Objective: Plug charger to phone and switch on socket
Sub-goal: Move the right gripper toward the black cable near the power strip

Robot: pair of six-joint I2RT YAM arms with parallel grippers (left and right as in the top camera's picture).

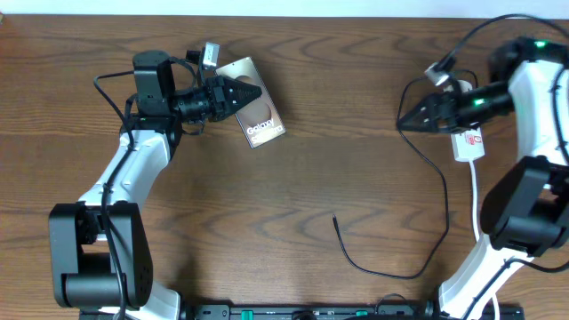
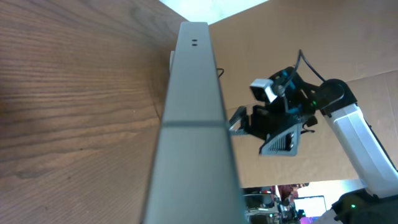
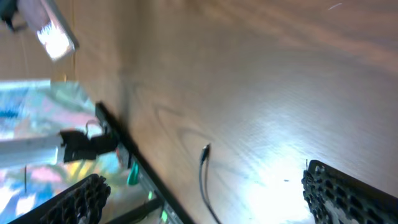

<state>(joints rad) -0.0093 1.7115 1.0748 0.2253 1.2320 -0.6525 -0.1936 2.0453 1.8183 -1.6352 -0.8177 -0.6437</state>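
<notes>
The phone, bronze-brown with white "Galaxy" lettering, is held tilted at the back left by my left gripper, which is shut on it. In the left wrist view the phone shows edge-on as a grey slab. The charger, a thin black cable, loops across the right half of the table. Its connector tip lies loose near the middle front and also shows in the right wrist view. The white socket with red marks lies partly under my right arm. My right gripper is open and empty, above the table left of the socket.
The socket's thick white cord runs towards the front right beside the right arm's base. A cardboard wall stands to the right of the table. A black rail lines the table's front edge.
</notes>
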